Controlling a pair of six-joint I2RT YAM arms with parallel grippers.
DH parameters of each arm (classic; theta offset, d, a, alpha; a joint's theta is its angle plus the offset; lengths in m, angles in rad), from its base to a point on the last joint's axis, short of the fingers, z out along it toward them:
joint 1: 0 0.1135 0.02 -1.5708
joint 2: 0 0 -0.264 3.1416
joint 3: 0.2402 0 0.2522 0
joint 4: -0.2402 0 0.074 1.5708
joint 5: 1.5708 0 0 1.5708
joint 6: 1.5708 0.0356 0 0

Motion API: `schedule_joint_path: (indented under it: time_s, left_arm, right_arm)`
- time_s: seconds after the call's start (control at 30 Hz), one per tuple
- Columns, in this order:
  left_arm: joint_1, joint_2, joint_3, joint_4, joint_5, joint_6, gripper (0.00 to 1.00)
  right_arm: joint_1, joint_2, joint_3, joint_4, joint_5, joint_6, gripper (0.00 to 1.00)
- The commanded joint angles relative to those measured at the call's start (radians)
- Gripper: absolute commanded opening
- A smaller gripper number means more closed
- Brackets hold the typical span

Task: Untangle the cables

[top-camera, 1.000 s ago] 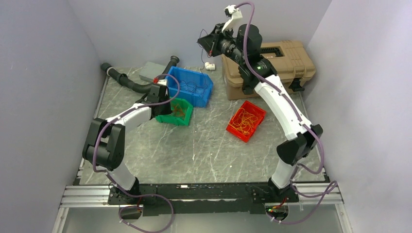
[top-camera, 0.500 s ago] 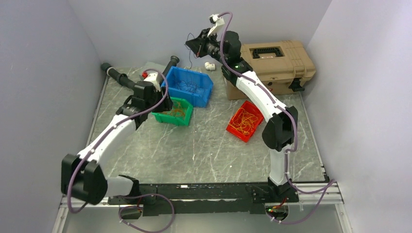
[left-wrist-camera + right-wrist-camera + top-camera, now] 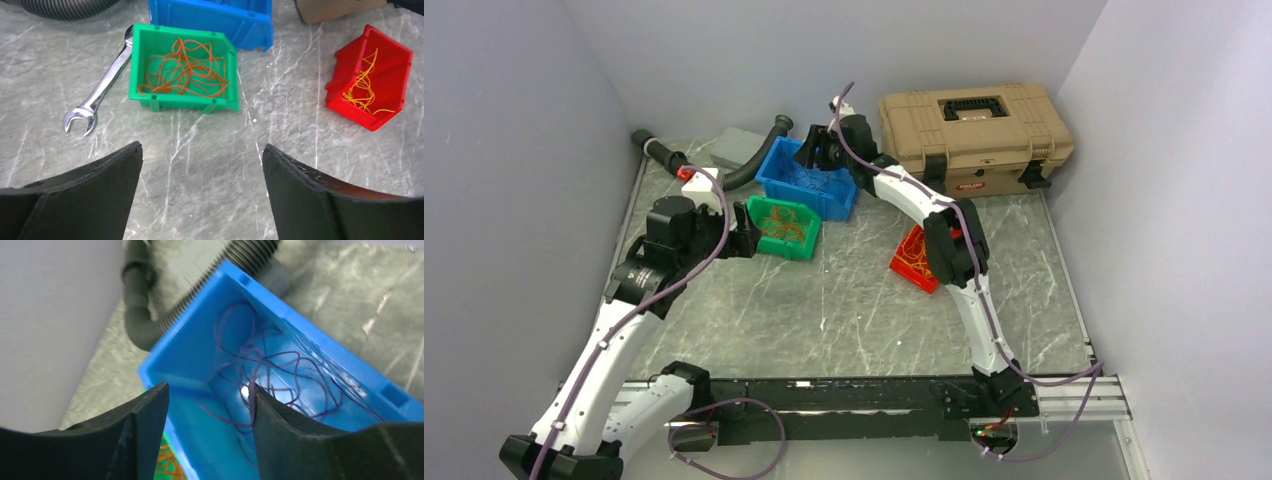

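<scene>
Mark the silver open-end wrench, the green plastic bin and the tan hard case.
silver open-end wrench (image 3: 108,75): left wrist view, mid-shaft.
green plastic bin (image 3: 180,100): left wrist view, near wall.
tan hard case (image 3: 1024,127): top external view, lid beside handle.

Left arm and right arm white-linked, black-jointed; thick purple cables; matte black claw fingers

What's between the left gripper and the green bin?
Only bare table, per the left wrist view; the wrench lies beside the green bin, not before the left gripper.
</scene>
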Motion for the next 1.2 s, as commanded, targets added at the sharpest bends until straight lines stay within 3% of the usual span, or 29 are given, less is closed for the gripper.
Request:
schedule_joint_path:
  time_s: [0.0, 0.17, 0.37, 0.6, 0.77, 1.0, 1.17]
  left_arm:
    - [0.005, -0.020, 0.008, -0.064, -0.042, 0.081, 0.99]
    - [0.005, -0.048, -0.009, -0.050, -0.042, 0.093, 0.99]
    - [0.006, -0.091, -0.050, -0.016, 0.009, 0.083, 0.99]
    - [0.005, -0.127, -0.101, 0.022, 0.057, 0.032, 0.99]
    - [0.004, -0.152, -0.180, 0.098, 0.132, -0.016, 0.99]
    - [0.004, -0.199, -0.342, 0.243, 0.103, -0.167, 0.99]
    - [0.002, -0.296, -0.520, 0.433, 0.068, -0.201, 1.00]
  right_arm:
    - [0.024, -0.056, 0.038, -0.018, 0.066, 0.012, 0.67]
    - [0.021, -0.173, 0.007, -0.085, 0.097, -0.021, 0.77]
    - [0.021, -0.458, -0.243, -0.121, 0.152, -0.048, 0.89]
    - [-0.057, -0.829, -0.700, -0.011, 0.128, -0.013, 0.94]
    - [-0.087, -1.054, -0.949, 0.009, 0.169, -0.122, 0.95]
    - [-0.240, -1.434, -1.521, 0.392, 0.089, -0.144, 0.96]
    - [-0.315, -1.634, -1.644, 0.217, 0.186, -0.201, 0.96]
